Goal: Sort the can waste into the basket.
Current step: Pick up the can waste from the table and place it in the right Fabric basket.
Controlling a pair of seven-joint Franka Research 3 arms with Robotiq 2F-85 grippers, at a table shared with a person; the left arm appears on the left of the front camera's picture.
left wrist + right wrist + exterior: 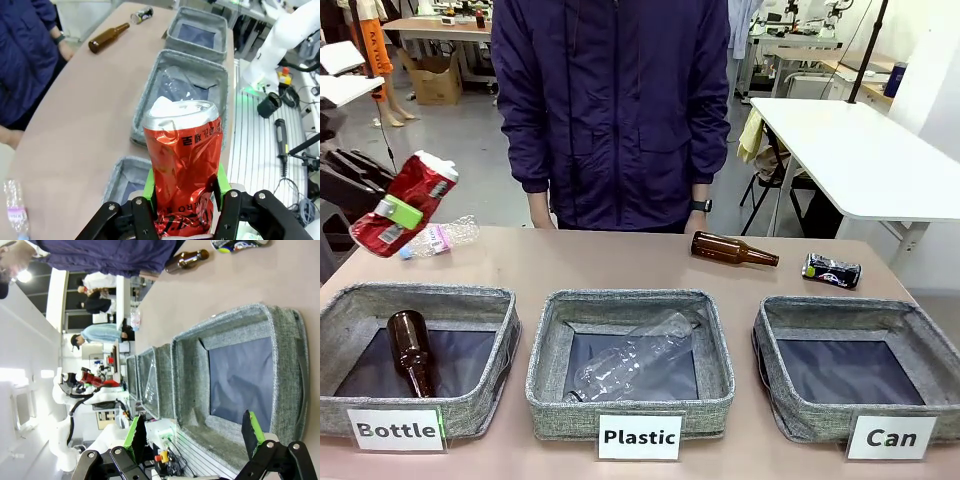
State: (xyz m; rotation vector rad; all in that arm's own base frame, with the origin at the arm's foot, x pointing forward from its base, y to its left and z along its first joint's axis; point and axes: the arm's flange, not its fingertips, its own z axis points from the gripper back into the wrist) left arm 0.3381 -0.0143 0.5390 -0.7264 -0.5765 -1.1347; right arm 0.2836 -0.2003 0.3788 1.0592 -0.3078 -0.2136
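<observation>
Left wrist view: my left claw point(185, 189) clamps the crushed red can point(182, 150); my right claw point(193, 431) gapes wide, facing the basket point(286, 340).

A pale brown worktop point(620, 262) stands on a grey floor point(460, 150) in a workshop-like room. Behind it to the right is a long white table point(860, 160) on white legs. A yellow cloth point(751, 135) is draped over a dark chair point(772, 190) beside it. A white wall point(940, 70) rises at the far right. At the far left a cardboard box point(435, 78) sits on the floor by a wooden table point(440, 28). More benches point(790, 45) with equipment stand farther back, in bright, even light.
</observation>
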